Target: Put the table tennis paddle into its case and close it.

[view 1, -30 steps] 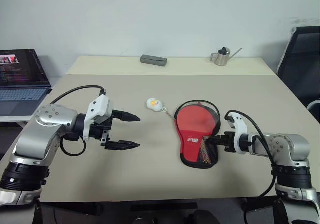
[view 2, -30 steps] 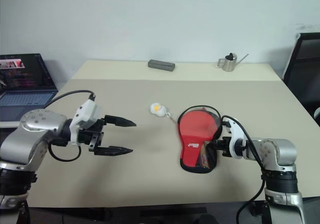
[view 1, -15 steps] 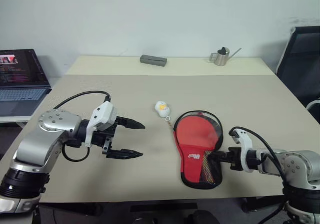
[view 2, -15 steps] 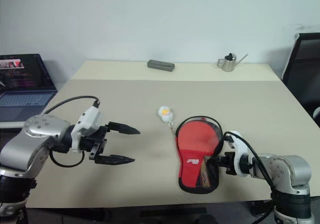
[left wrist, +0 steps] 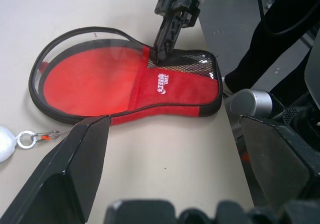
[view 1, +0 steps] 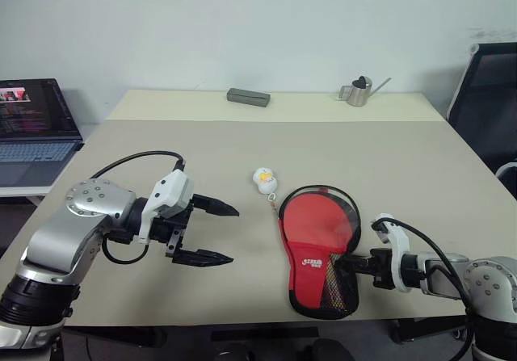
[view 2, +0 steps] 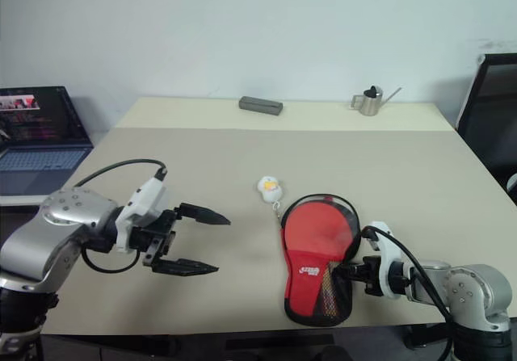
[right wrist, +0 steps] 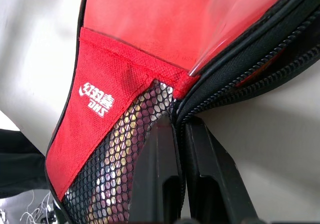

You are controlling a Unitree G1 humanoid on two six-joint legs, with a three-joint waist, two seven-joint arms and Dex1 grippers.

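The case [view 1: 310, 250] lies flat near the table's front edge, red with a clear window, black zip edging and black mesh at its narrow end. The paddle [view 1: 320, 219] is inside it: its red face shows through the window and its handle [right wrist: 112, 171] shows behind the mesh. A white-yellow charm [view 1: 263, 178] lies just beyond the case on a short chain. My right gripper [view 1: 354, 264] is shut on the case's zip edge at the narrow end, as seen close up in the right wrist view [right wrist: 176, 129]. My left gripper [view 1: 232, 235] hovers open, left of the case, pointing at it.
A grey rectangular box [view 1: 248, 96] and a small metal watering can [view 1: 355, 91] stand at the table's far edge. A laptop [view 1: 32, 127] sits on a side desk to the left, and a black chair [view 1: 489, 94] stands at the right.
My right gripper has drawn back toward the table's front edge, dragging the case and its charm along. The left gripper has stayed open and shifted only slightly.
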